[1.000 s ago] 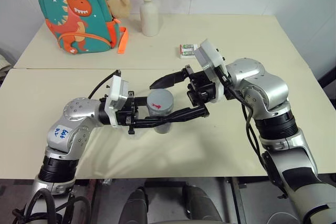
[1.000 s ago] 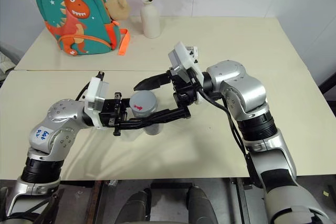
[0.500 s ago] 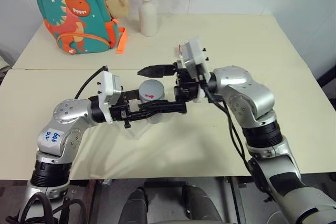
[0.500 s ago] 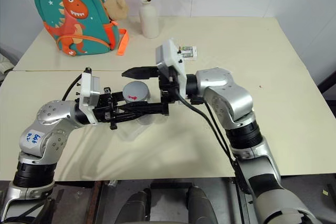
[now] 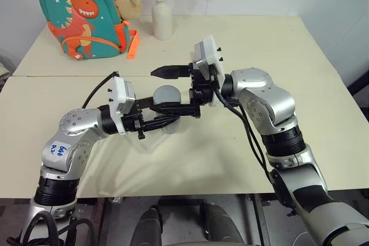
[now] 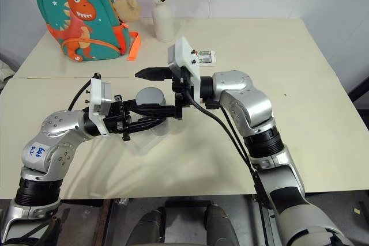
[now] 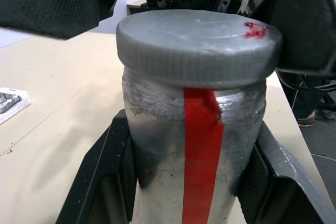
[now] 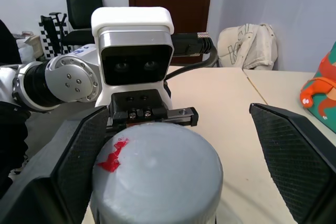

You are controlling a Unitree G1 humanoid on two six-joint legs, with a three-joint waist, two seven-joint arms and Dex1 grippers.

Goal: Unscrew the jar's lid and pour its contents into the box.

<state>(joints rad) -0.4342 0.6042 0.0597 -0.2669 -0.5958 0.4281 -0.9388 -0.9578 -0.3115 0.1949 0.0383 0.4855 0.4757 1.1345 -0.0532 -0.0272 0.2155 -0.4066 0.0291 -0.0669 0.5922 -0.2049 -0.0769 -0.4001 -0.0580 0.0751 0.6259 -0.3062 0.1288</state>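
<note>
While left pincer (image 5: 158, 120) clamps red-striped jar (image 7: 197, 145), right pincer (image 5: 170, 89) wide around lid (image 8: 157, 174).

One jar (image 5: 166, 97), one lid (image 7: 197, 45), one backpack (image 5: 81, 15), one vase (image 5: 162, 20).

Left gripper (image 5: 167, 120) level, pointing forward-right, black fingers clamped on the small silver cylindrical jar (image 7: 194, 145). Right gripper (image 5: 176, 90) level, pointing left, fingers spread wide either side of the jar's top.

Left gripper (image 6: 151, 121) is clamping the jar (image 6: 151, 105). Right gripper (image 6: 151, 90) is straddling the lid (image 6: 150, 93), fingers spread wide.
</note>
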